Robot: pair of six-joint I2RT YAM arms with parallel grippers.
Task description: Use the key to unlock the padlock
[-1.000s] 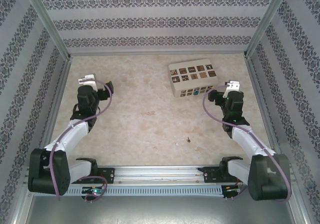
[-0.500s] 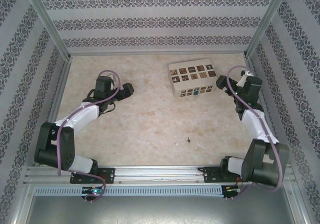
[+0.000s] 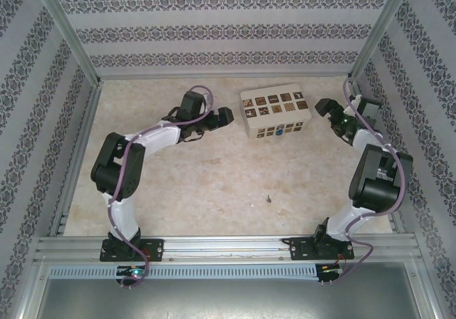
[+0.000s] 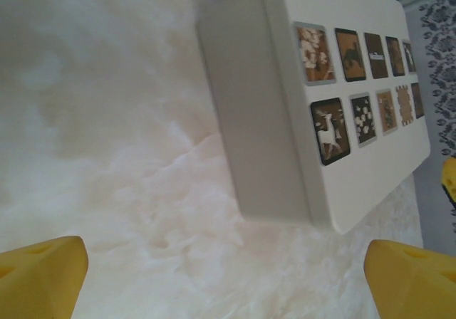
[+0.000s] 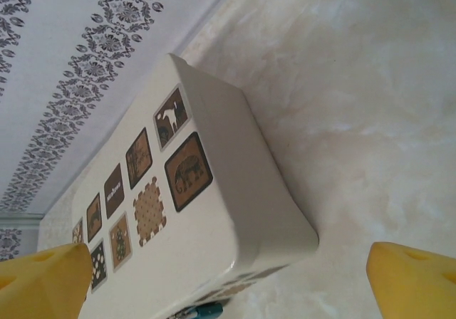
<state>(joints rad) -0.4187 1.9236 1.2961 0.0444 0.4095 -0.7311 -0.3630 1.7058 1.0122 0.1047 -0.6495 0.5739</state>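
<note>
My left end effector [image 4: 226, 280] hangs released just to the left of the white box [image 3: 274, 111], its yellow fingers [image 4: 39, 273] spread wide at the bottom corners of the left wrist view, with bare tabletop [image 3: 206, 184] between them and the box's short end wall facing me. My right end effector [image 5: 228, 283] sits on the opposite side, near the box's right end and close to the patterned side wall [image 3: 420, 84], likewise released, its fingers far apart and grasping nothing. The box lies flat toward the far right of the tabletop, its lid showing two rows of brown patterned squares. The padlock [image 3: 280, 129] shows from above as a small blue spot against the box's near side, at about the middle; in the right wrist view a bit of blue peeks out at the bottom edge beside that wall, and I cannot make out its shackle. The key [image 3: 268, 199] is a tiny dark sliver lying on the open tabletop, well apart from the box and from both end effectors, nearer the arm bases and roughly between them
</note>
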